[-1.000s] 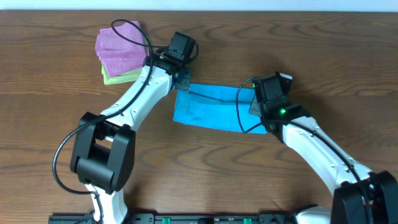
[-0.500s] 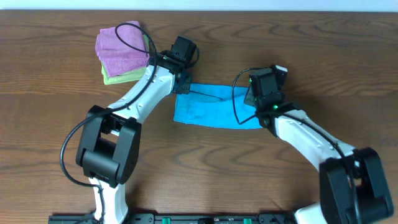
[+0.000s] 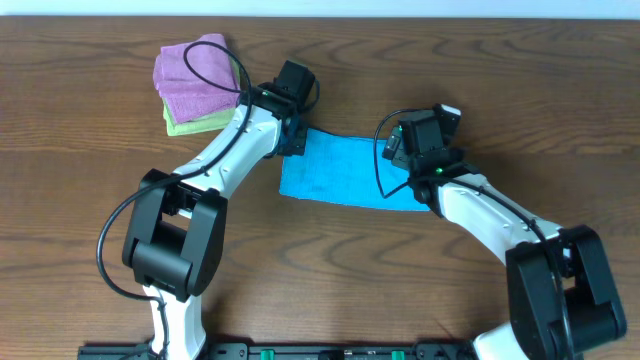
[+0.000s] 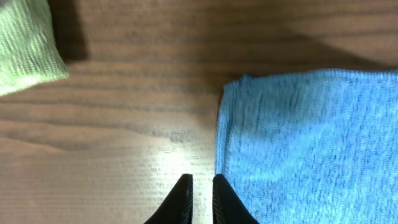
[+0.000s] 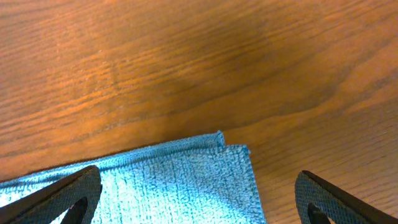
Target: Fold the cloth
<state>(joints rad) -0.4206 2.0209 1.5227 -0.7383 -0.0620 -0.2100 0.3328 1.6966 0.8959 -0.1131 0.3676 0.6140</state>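
Observation:
The sky-blue cloth (image 3: 340, 170) lies flat on the wooden table as an oblong between both arms. Two layered edges meet at its far right corner (image 5: 233, 149). My left gripper (image 3: 292, 140) sits at the cloth's far left corner. In the left wrist view its jaws (image 4: 200, 179) are shut with nothing between them, over bare wood just left of the cloth's edge (image 4: 311, 143). My right gripper (image 3: 403, 152) hovers over the far right corner. Its jaws (image 5: 198, 175) stand wide open, one over the cloth (image 5: 161, 186) and one over bare wood right of it, holding nothing.
A folded pink cloth (image 3: 192, 70) rests on a folded light green cloth (image 3: 190, 122) at the far left, close to the left arm. The green one's corner (image 4: 25, 43) shows in the left wrist view. Black cables loop off both wrists.
My right gripper has opened and let go of the cloth's right corner, after moving away from me with it. The left gripper has shifted slightly. The cloth now lies flatter and reaches further back.

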